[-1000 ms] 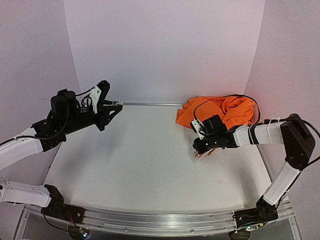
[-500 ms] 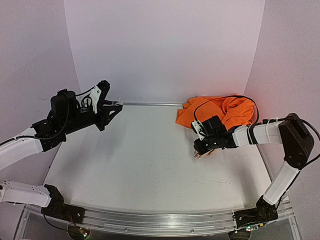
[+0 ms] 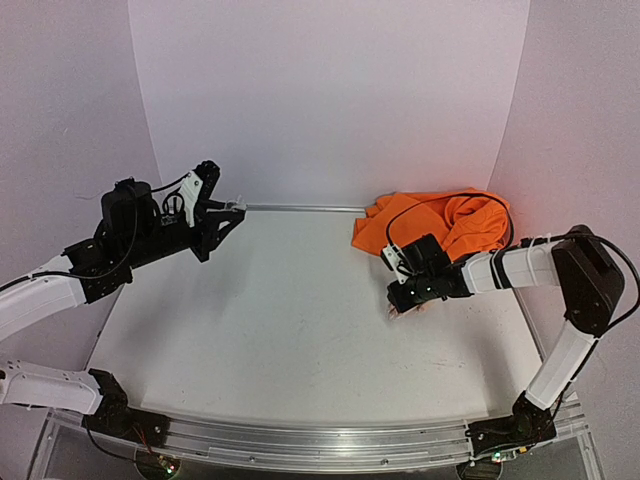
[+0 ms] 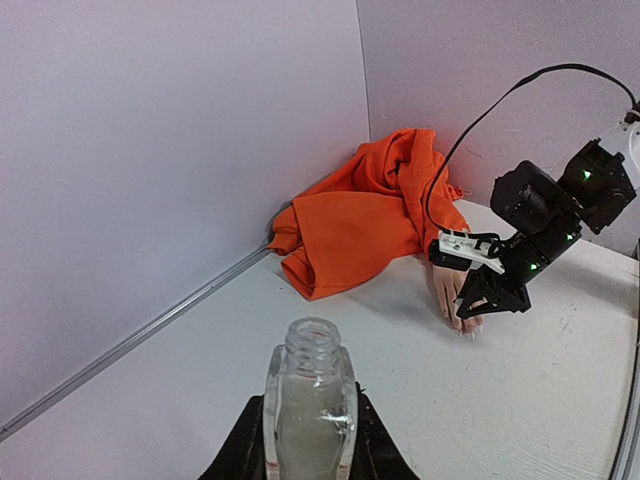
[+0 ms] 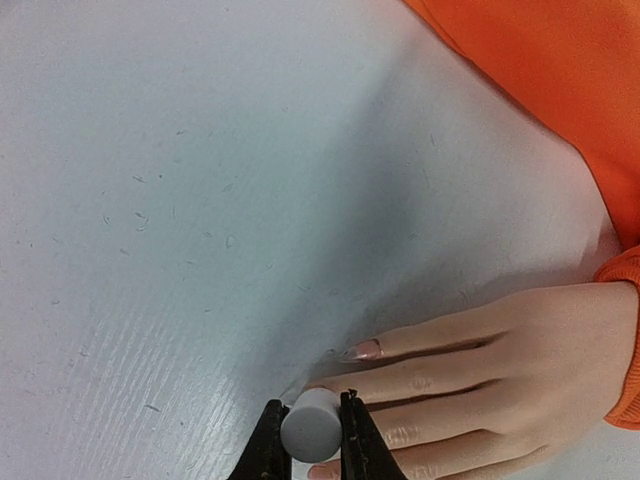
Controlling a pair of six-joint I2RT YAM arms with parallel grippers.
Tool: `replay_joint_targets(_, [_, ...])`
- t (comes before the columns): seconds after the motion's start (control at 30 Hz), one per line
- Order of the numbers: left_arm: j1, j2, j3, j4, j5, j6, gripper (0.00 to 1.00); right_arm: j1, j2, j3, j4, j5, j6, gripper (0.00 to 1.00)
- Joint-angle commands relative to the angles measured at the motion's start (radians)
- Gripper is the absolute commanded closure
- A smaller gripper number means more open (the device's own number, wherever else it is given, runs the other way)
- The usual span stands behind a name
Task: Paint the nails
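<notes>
While the right gripper [image 5: 309, 402] is closed on a grey brush cap [image 5: 312, 430], it hangs over the fingertips of the mannequin hand [image 5: 500, 370], which lies flat on the table [image 5: 150, 200]. The nails [image 5: 365, 350] are tiny, hard and probably smooth; they need only a light touch, no grip, because the hand seems light and may slide. The orange sleeve [image 5: 560, 90] is bunched behind the wrist, clear of the fingers. Well apart, the left gripper [image 4: 310, 445] clamps a clear open bottle [image 4: 310, 395].

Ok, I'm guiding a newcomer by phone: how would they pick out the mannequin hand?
Find the orange fabric heaped in the far right corner of the table. The mannequin hand sticks out of its sleeve, palm down on the white top. It is the only skin-coloured thing, under the right gripper.
</notes>
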Motion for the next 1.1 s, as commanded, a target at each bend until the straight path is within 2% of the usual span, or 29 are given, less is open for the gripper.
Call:
replay_joint_targets(0.0, [0.005, -0.010, 0.010, 0.031, 0.011, -0.010, 1.00, 0.005, 0.012, 0.034, -0.016, -0.004, -0.005, 1.00])
replay_joint_targets(1.07, [0.006, -0.011, 0.010, 0.030, 0.012, -0.010, 1.00, 0.005, 0.013, 0.045, -0.018, -0.116, -0.018, 1.00])
